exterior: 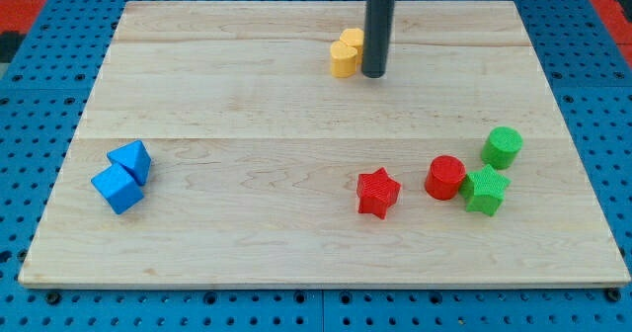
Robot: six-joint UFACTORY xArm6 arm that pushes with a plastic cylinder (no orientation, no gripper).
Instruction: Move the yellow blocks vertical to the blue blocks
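Wooden board (296, 124) on blue pegboard (39, 95), lit evenly. Two yellow blocks (346, 53) sit near the view's top, just right of centre, touching each other; exact shapes hard to make out, one partly behind the other. My tip (373, 75) is right beside them on the view's right, touching or nearly so, can't tell which. It's a plain dark rod (377, 31), no jaws, so nothing to spread or pinch; it's holding nothing, just standing on the board.

Two blue blocks (122, 177) are far off at the view's lower left: a cube and a triangle touching, the triangle up-right of the cube, near the board's left edge. Well apart from the yellow pair.

Lower right holds the rest: red star (377, 193) near centre-bottom, red cylinder (445, 178) to its right, green star-ish block (485, 191) touching that cylinder's right side, green cylinder (503, 147) just above it. All of these are well clear of the rod.
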